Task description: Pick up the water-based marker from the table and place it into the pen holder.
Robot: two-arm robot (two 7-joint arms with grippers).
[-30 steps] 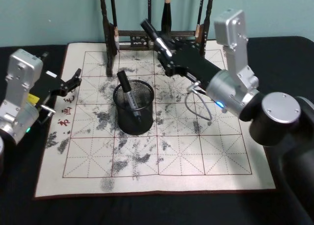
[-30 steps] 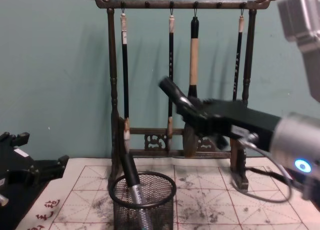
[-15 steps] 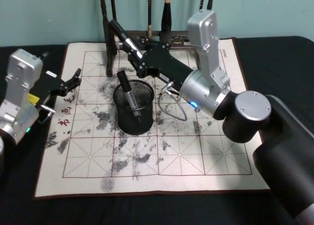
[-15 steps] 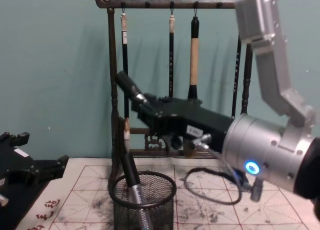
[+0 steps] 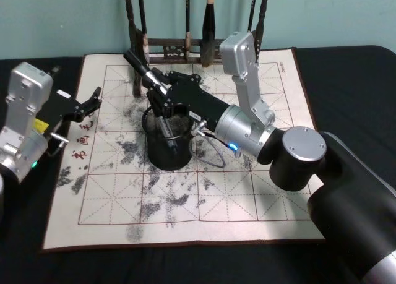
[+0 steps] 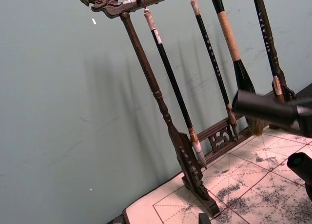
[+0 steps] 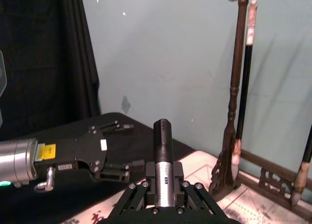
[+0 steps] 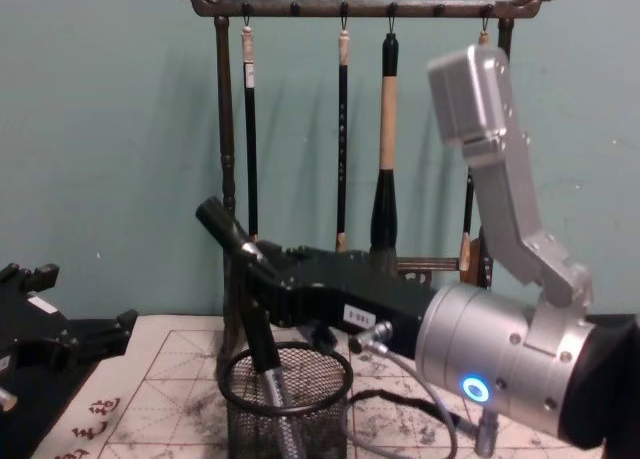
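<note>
over the black wire-mesh cylindrical pen holder [image 5: 164, 155], the right gripper [image 5: 161, 91] pinches a slim black, silver-banded water-based marker [image 5: 138, 69], tilted far-left; left gripper [image 5: 93, 102] parked left, spread.

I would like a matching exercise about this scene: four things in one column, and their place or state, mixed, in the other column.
1. right tool
2. left tool
3. holder
4. rack

A. at the far edge of the mat
B. open, by the mat's left edge
C. shut on the marker, over the holder
D. on the mat, with a second marker inside

Pairs: 1-C, 2-B, 3-D, 4-A
</note>
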